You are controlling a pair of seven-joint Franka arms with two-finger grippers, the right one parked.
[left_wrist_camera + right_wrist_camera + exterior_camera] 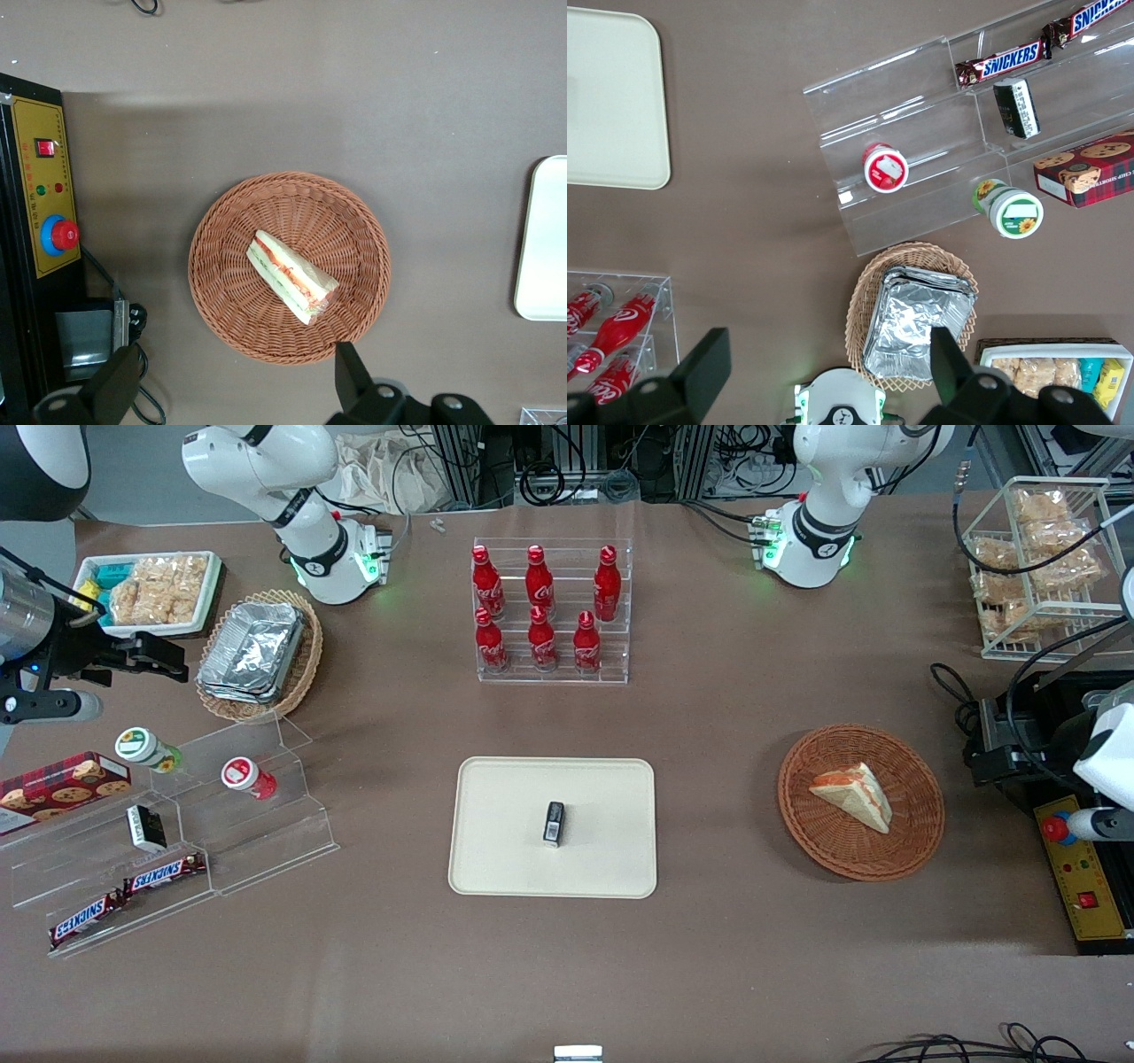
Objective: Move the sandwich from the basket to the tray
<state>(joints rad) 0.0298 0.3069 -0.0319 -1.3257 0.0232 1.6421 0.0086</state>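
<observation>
The sandwich (855,794) (291,276), a pale bread wedge with orange and green filling, lies inside the round reddish-brown basket (824,850) (230,319) toward the working arm's end of the table. My left gripper (235,382) hovers well above the table at the basket's edge, open wide, nothing between its fingers (354,376). It touches neither basket nor sandwich. The cream tray (496,868) (545,239) lies at mid-table, apart from the basket, with a small black object (554,823) on it.
A black and yellow control box with a red button (1085,868) (55,235) and cables sits beside the basket. A rack of red bottles (549,611) stands farther from the front camera than the tray. A clear snack stand (177,841) and a foil-filled oval basket (257,651) lie toward the parked arm's end.
</observation>
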